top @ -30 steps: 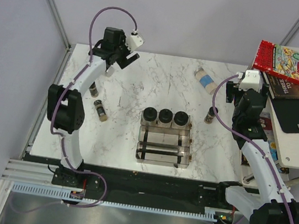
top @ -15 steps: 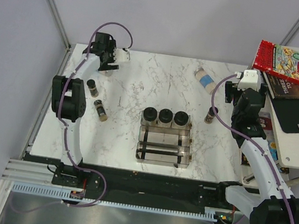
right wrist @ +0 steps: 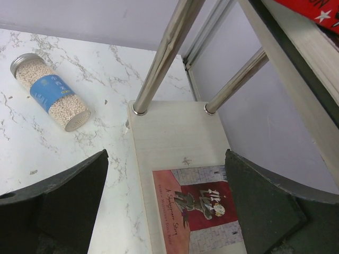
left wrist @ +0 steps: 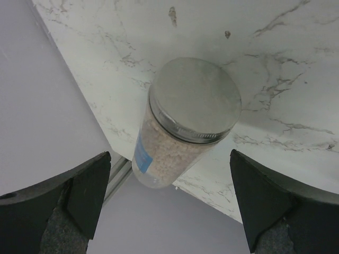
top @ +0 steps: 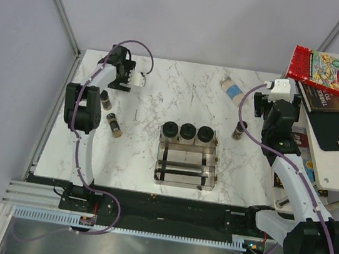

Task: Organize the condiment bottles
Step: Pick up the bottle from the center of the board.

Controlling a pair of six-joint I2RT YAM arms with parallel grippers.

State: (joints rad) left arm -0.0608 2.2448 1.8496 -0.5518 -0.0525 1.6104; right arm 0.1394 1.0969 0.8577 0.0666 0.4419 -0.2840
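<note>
The left gripper (left wrist: 169, 159) hung empty, jaws wide apart, over an upright silver-capped bottle (left wrist: 193, 100) of beige grains at the far left edge of the table (top: 161, 94). The right gripper (right wrist: 165, 153), also spread open and empty, was at the far right above a low shelf (right wrist: 175, 137), with a second beige bottle (right wrist: 52, 99) lying on its side to the left. Three black-lidded jars (top: 187, 132) stood in the far compartment of the rack (top: 184, 181).
</note>
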